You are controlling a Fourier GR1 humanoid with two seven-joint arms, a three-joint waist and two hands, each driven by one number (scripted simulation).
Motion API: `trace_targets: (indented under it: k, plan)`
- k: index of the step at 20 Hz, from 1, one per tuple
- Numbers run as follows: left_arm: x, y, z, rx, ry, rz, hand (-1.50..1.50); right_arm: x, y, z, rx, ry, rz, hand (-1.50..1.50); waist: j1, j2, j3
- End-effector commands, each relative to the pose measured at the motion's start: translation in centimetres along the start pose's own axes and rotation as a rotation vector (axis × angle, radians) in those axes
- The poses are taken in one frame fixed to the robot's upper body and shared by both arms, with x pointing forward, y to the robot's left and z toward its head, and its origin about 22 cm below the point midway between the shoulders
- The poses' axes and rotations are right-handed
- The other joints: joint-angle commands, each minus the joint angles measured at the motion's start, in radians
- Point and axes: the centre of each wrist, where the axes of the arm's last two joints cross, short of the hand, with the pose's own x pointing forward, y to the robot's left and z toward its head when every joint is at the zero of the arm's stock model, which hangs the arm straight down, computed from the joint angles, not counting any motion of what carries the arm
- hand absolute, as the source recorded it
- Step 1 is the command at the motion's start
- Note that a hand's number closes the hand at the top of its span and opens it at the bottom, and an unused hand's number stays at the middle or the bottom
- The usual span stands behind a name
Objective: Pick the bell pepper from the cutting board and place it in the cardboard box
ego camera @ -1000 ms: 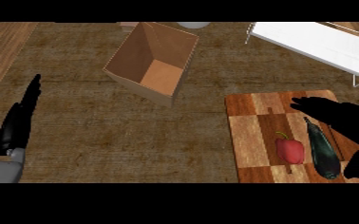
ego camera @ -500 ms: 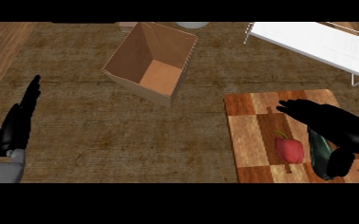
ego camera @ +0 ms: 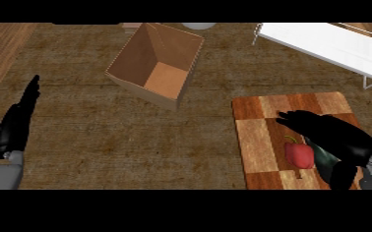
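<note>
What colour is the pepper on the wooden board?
It is a red bell pepper, seen best in the head view.

The bell pepper (ego camera: 298, 155) is set on the cutting board (ego camera: 256, 130), with the cardboard box (ego camera: 161, 76) placed behind and leftward.

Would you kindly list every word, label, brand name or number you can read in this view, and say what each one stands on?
There is no readable text. The cardboard box, the cutting board, the bell pepper and the counter all show plain surfaces with no print, labels or numbers.
</note>
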Motion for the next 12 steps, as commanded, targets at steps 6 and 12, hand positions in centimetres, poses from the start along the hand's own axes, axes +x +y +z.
trace_targets:
  k: [6,12]
  plan:
    - [0.1,-0.8,1.4,-0.01,-0.012,0.0,0.0,1.9,-0.2,0.8,-0.009,-0.077,-0.003,-1.5,0.001,-0.001,0.0]
    - [-1.0,-1.1,0.9,0.011,-0.005,-0.004,0.0,2.8,1.2,-0.3,0.069,0.049,0.078,-1.5,0.0,0.001,0.0]
